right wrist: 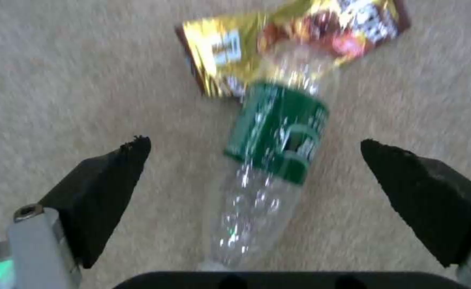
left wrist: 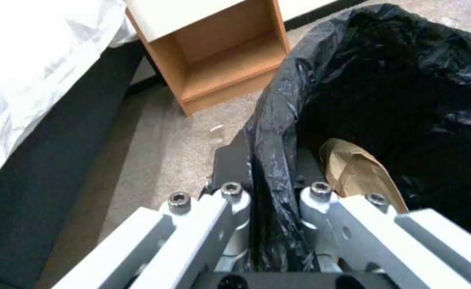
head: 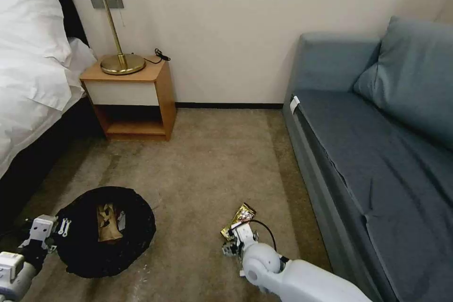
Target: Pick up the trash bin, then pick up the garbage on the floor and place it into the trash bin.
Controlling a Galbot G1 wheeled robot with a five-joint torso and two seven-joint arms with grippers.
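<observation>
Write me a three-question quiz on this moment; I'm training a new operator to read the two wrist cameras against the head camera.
1. True or false: the left gripper is shut on the rim of the trash bin.
2. Which piece of garbage lies between the right gripper's open jaws? A) the gold wrapper B) the green-labelled bottle C) the brown paper bag
3. Fill in: the brown paper bag lies ____ the trash bin.

Key
1. True: its jaws pinch the black liner at the rim.
2. B: the bottle lies on the carpet between them, ungripped, partly over the gold wrapper.
3. Inside.
</observation>
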